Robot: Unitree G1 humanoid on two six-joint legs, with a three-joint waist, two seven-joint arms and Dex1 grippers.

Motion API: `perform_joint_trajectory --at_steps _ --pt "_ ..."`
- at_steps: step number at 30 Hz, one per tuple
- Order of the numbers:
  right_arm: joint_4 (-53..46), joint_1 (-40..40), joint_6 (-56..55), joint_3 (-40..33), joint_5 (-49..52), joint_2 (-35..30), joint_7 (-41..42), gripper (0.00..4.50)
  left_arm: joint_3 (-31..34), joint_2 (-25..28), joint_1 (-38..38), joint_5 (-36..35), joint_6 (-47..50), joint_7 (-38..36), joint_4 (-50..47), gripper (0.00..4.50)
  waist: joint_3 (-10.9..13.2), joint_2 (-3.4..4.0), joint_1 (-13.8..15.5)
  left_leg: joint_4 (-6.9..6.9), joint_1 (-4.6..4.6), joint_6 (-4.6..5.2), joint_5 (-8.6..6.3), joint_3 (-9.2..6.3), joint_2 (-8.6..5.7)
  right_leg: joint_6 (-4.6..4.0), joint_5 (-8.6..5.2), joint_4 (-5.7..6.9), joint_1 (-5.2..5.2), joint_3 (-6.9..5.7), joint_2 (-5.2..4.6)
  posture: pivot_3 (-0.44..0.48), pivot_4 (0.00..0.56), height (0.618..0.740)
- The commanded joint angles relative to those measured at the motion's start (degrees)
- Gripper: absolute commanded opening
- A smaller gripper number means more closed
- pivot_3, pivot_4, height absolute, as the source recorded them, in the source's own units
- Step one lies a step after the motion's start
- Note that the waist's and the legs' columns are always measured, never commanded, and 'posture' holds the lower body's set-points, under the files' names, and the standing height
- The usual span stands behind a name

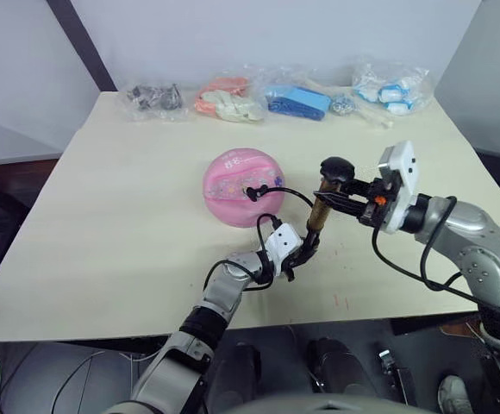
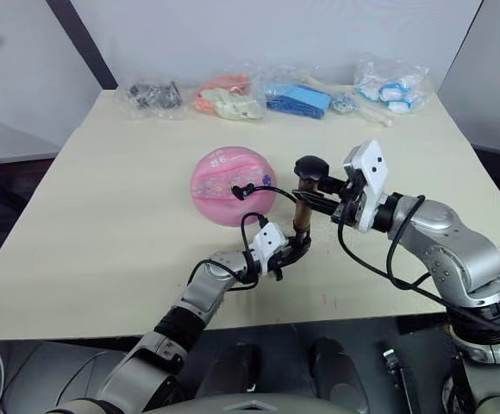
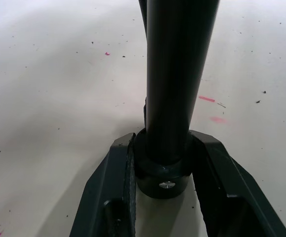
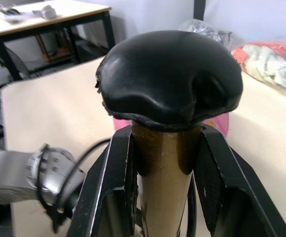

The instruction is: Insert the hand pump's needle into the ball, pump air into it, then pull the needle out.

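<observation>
I see the hand pump [image 1: 321,209] standing near-upright on the table [image 1: 103,216], just right of the ball [image 1: 243,186]. Left gripper [image 1: 304,250] is pinched on the pump's black bottom end. Right gripper [image 1: 340,197] is clamped on the tube just under the black handle [image 4: 168,79]. The black hose [image 1: 289,191] arcs from the pump to the top of the ball; its end sits at the valve spot, but I can't tell if the needle is actually in. Ball looks round, resting mid-table. Bagged items [image 1: 233,98] line the far edge.
</observation>
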Motion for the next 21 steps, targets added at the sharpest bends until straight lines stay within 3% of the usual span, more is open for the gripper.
perform_joint_trajectory --at_steps 1,8,17,21 --pt "8.89 5.06 -1.49 7.35 -7.37 1.21 0.2 1.01 -0.28 1.32 2.44 0.92 2.64 -0.51 1.48 1.1 -0.18 0.09 -0.04 -0.01 0.0 0.0 0.0 0.02 0.0 -0.01 -0.01 0.0 0.0 0.02 0.0 0.0 0.15 0.74" --pt "15.09 7.05 -5.32 10.37 -13.02 3.38 1.18 1.01 -0.2 1.28 2.23 1.02 2.94 -0.27 1.47 1.1 -0.39 -0.12 -0.05 -0.13 0.57 0.0 -0.01 0.11 0.01 -0.26 -0.17 -0.03 0.41 0.1 0.0 0.0 0.15 0.74" --pt "2.41 -8.53 5.92 -5.88 0.77 -0.5 0.94 1.01 -0.37 1.11 1.59 1.0 2.95 -0.35 2.31 1.1 0.04 0.12 0.15 -0.16 0.4 0.0 -0.01 0.09 -0.05 -0.25 -0.16 -0.02 0.29 0.07 -0.09 0.0 0.15 0.74" --pt "-0.58 -16.65 13.07 -11.68 8.27 -6.08 2.2 1.01 -0.4 0.74 1.11 0.99 2.84 -0.3 2.91 1.1 0.44 0.56 0.35 0.04 -0.32 0.0 0.01 0.02 -0.16 0.05 0.05 0.01 -0.25 0.05 -0.16 0.0 0.15 0.74"
